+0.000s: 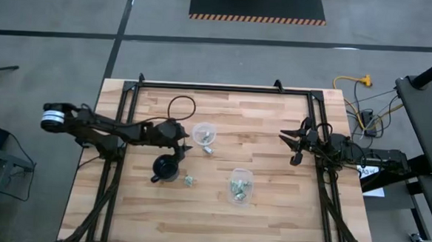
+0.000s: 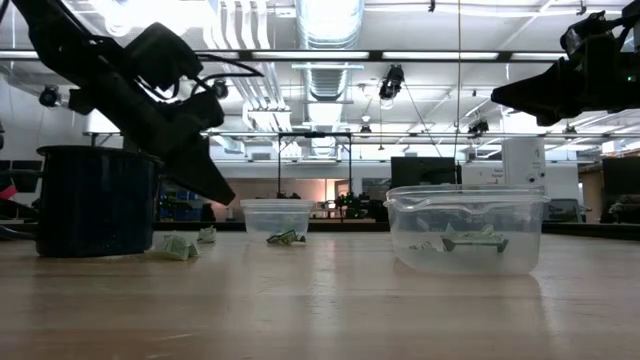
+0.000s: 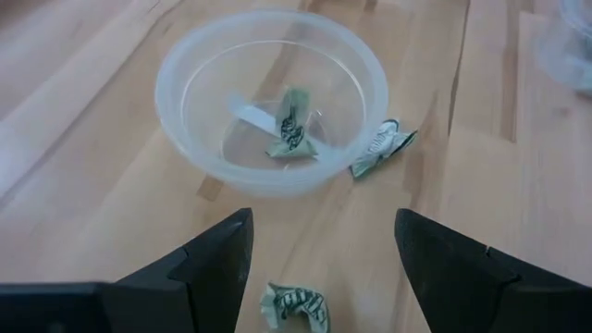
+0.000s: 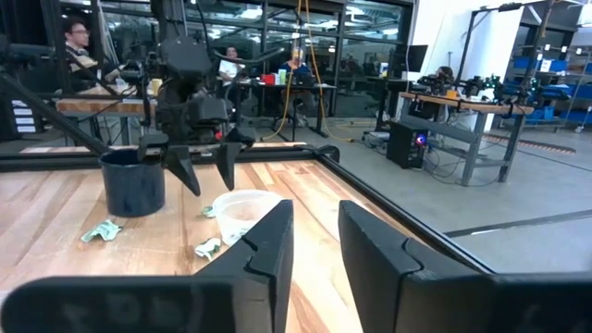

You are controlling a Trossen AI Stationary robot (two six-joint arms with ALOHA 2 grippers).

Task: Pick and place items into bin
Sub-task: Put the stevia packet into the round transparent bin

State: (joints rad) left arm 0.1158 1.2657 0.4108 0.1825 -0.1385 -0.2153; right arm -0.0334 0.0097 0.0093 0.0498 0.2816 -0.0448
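The items are tiny crumpled pale green and whitish pieces. One piece [image 3: 291, 131] lies inside a round clear bowl [image 3: 271, 97], one [image 3: 381, 149] lies on the table against the bowl's outer wall, and another [image 3: 298, 307] lies on the wood under my left gripper [image 3: 324, 254]. That gripper is open and hovers just short of the bowl [image 1: 204, 133], next to the black mug [image 1: 165, 168]. A further piece [image 1: 189, 180] lies by the mug. A clear tub [image 1: 240, 187] holds several pieces. My right gripper [image 1: 290, 146] waits nearly closed above the table's right side.
The black mug [image 2: 95, 200] stands close beside the left arm. A black cable loop [image 1: 181, 104] on the left arm hangs in the air above the table. Black frame rails [image 1: 225, 87] run along the far edge and both sides. People sit at benches in the room beyond.
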